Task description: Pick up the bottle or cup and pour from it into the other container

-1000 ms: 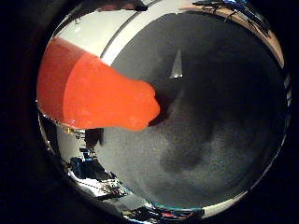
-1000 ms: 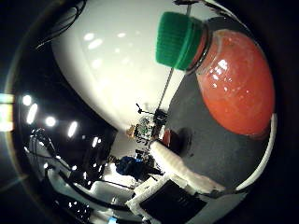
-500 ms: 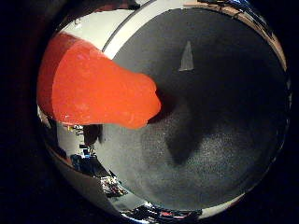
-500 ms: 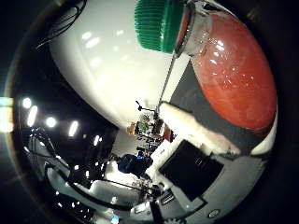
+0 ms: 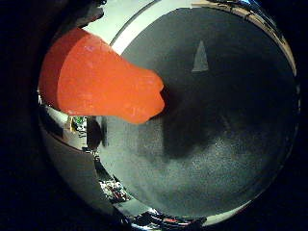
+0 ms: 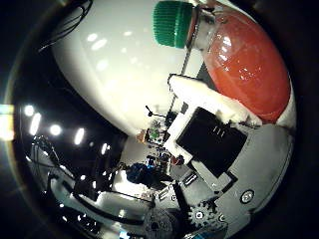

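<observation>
A clear bottle (image 6: 244, 60) of orange liquid with a green cap (image 6: 174, 22) lies close against the palm in the thumb side view. Its orange body (image 5: 96, 82) fills one side of the little finger side view, above a dark grey surface (image 5: 212, 135). My hand (image 6: 214, 139) shows as white and black finger parts reaching in alongside the bottle and lying against its side. The hand is shut on the bottle.
A small pale triangular mark (image 5: 200, 58) lies on the dark grey surface. A white wall (image 6: 110, 70) and a cluttered room with lights (image 6: 40, 124) show past the bottle's cap.
The white and black finger parts have come further into the thumb side view along the bottle. The background has shifted with the camera; the bottle has shifted higher in the thumb side view.
</observation>
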`<state>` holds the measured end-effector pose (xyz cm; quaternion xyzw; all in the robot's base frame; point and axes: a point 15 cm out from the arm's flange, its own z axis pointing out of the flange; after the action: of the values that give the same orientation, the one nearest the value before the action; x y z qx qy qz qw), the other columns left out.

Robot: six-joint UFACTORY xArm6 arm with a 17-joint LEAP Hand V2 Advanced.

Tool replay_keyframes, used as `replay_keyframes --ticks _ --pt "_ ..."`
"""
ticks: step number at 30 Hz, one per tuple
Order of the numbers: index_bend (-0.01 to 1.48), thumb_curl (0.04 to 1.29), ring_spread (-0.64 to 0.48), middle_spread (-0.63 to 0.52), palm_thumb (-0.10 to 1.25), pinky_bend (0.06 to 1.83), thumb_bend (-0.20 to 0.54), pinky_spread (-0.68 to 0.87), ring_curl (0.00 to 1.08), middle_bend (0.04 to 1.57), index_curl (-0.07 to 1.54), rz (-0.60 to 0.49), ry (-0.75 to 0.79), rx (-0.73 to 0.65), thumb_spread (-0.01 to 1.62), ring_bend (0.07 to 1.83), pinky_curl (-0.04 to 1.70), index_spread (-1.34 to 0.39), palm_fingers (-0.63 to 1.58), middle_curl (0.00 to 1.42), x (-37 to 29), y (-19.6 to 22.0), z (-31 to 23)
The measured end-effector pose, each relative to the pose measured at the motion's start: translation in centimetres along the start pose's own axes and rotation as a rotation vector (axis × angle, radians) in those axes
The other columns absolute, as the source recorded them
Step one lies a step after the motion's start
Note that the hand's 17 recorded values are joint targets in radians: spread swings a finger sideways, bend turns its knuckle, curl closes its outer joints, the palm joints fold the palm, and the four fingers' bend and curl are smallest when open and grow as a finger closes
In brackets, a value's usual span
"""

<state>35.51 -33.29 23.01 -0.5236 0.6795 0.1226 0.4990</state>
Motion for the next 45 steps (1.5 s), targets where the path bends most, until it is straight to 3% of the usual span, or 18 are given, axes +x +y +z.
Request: replay_keyframes --ticks 6,12,17,30,45 --pt "0.85 0.57 -0.15 -0.08 0.96 1.32 -0.021 -0.31 0.51 1.09 0.69 0.005 0.008 -0.041 0.8 1.21 0.3 -0.19 1.3 0.63 0.4 1.0 0.3" --pt "0.99 0.68 -0.17 -0.08 1.02 1.36 -0.02 -0.27 0.55 1.2 0.73 0.009 -0.013 -0.051 0.56 1.28 0.39 -0.17 1.21 0.66 0.4 1.2 0.6" --pt "1.09 0.73 -0.19 -0.08 1.06 1.4 -0.017 -0.24 0.6 1.28 0.74 -0.007 -0.046 -0.056 0.55 1.33 0.46 -0.16 1.18 0.68 -0.7 1.0 0.5" --pt "1.2 0.84 -0.22 -0.1 1.11 1.46 -0.018 -0.19 0.71 1.37 0.75 -0.102 -0.074 -0.067 0.44 1.35 0.65 -0.16 1.11 0.7 -6.8 -0.4 -0.6" --pt "1.22 0.91 -0.23 -0.11 1.12 1.35 -0.021 -0.2 0.79 1.39 0.74 -0.363 0.002 -0.242 0.31 1.33 0.79 -0.16 1.11 0.7 -21.6 -0.3 4.4"
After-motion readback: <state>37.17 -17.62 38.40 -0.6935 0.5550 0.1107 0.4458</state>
